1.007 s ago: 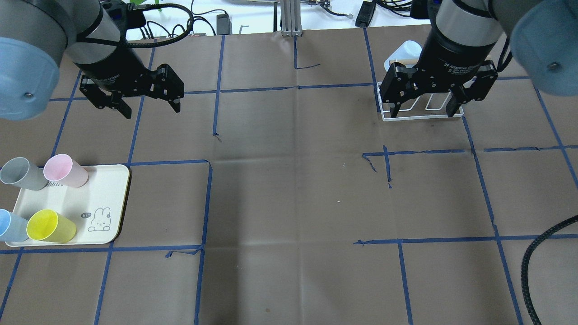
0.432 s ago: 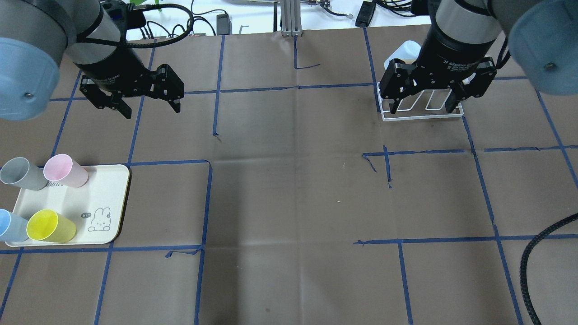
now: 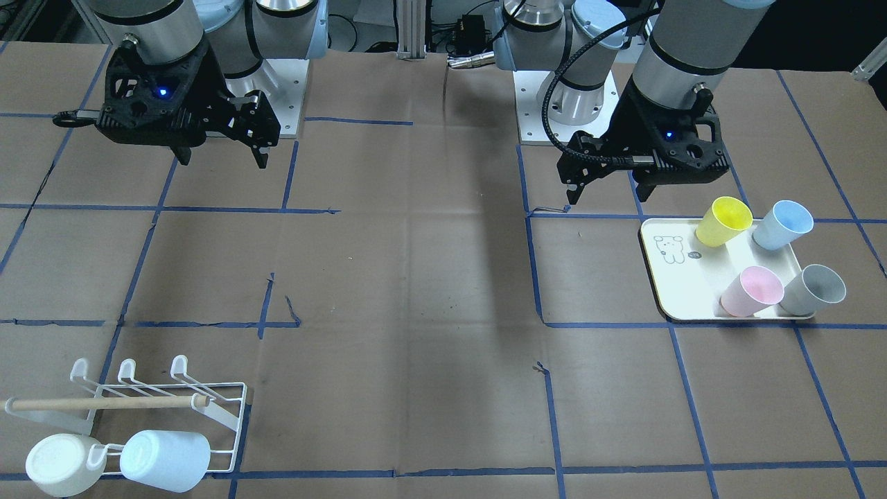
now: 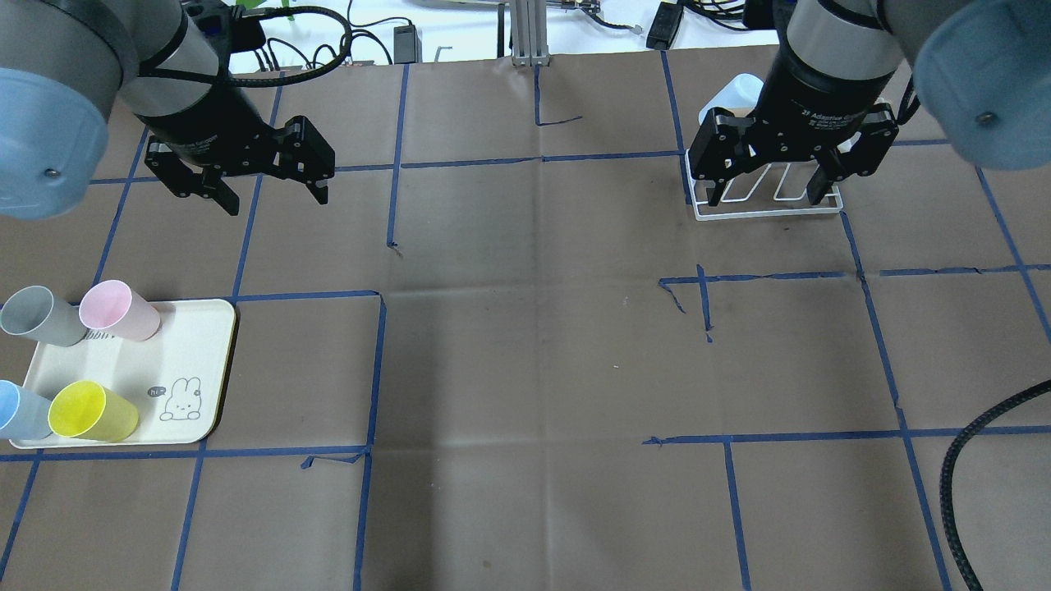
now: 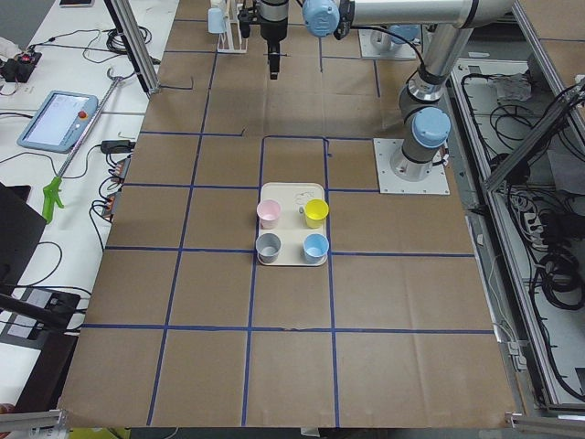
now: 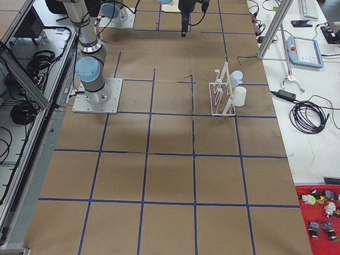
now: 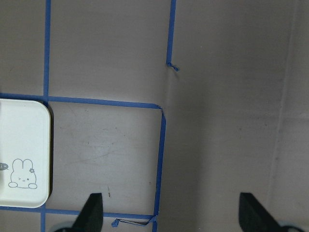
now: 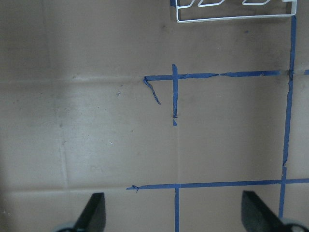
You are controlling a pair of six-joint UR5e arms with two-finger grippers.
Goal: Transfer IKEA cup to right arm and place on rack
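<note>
brown paper (image 3: 416, 277) crossed by blue tape (image 3: 603, 324) lay under both my arms. the rack (image 3: 104, 403), with a pale blue cup (image 3: 166, 461) and a white cup (image 3: 55, 466) hanging on it, stood well beyond my right gripper (image 3: 224, 163), which hung raised, fingers spread and empty. my left gripper (image 3: 605, 197) was likewise open.

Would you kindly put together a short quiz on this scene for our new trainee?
1. True or false: the left pincer grips a cup.
2. How many cups stand on the tray?
3. The rack bears: A) nothing; B) two cups; C) four cups.
Key: 1 false, it is open and empty; 2 four; 3 B.
</note>
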